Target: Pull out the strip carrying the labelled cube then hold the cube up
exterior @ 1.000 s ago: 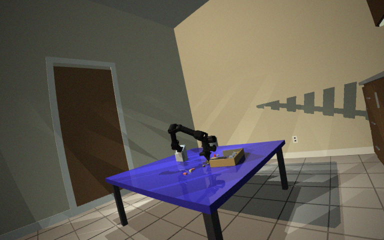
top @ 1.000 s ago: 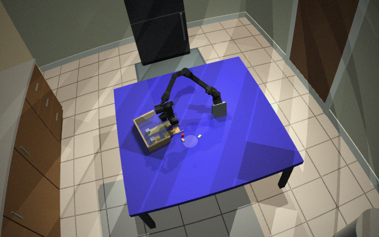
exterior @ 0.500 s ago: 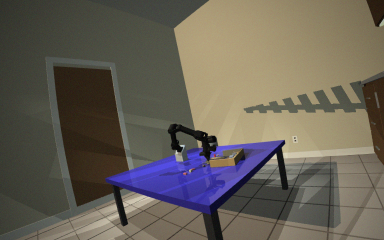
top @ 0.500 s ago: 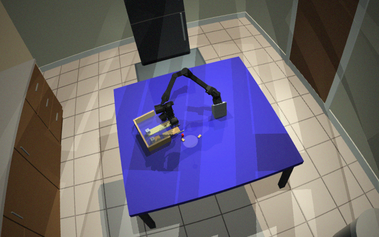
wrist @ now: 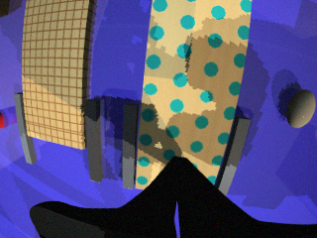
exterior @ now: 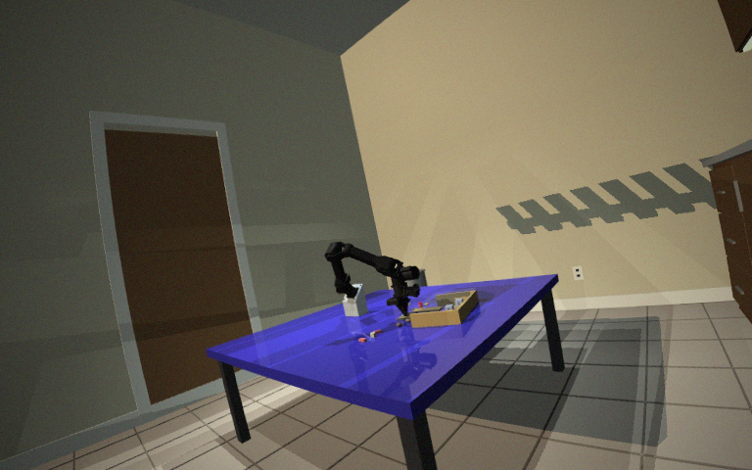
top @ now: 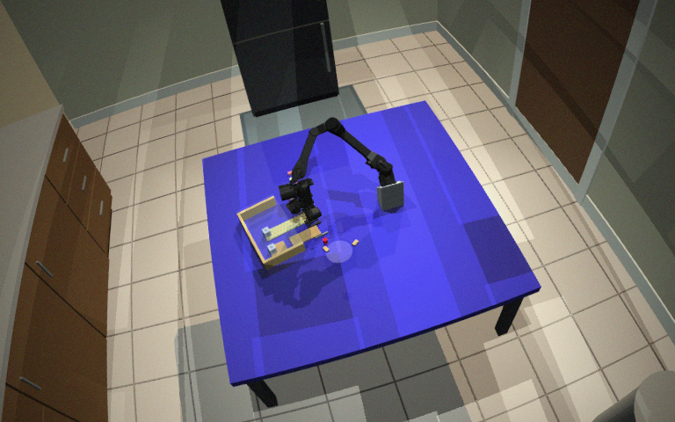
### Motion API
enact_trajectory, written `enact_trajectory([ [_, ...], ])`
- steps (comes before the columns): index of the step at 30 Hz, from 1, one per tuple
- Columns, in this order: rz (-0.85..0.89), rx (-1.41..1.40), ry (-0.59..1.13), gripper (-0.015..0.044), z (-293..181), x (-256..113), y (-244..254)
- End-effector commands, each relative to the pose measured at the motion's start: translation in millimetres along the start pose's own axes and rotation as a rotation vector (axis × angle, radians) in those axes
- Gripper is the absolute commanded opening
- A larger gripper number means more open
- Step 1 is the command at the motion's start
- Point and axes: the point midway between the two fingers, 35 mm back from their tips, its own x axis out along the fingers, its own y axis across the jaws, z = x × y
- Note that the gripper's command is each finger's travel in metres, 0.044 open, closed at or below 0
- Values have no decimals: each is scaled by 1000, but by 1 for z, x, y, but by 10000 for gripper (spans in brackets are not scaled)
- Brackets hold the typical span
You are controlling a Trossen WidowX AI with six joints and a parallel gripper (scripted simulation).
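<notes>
Blue counter [top: 413, 249] [exterior: 310, 354] bears an open-fronted tray [top: 285, 258] [exterior: 435, 318]; the pincer [top: 318, 224] [exterior: 406, 314] [wrist: 178, 163] is pressed together, and the dotted strip [top: 286, 228] [wrist: 198, 74] seems only partly out, with the cube lift remaining.

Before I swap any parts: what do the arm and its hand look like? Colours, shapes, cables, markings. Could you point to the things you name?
Arm [top: 353, 141] [exterior: 362, 256]: matte black all over, slim straight links, chunky rounded joints. Its base is a pale grey block [top: 390, 196] [exterior: 354, 305]. Hand [wrist: 178, 163]: black too, bulky and blocky in the top view; up close, dark fingers with sloping edges. No cables or markings that I can make out at this size.
</notes>
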Motion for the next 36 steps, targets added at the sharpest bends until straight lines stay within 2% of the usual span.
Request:
enact_trajectory([
  [1,0,-9,14,0,-10,4,0],
  [36,0,-12,17,0,-65,5,0],
])
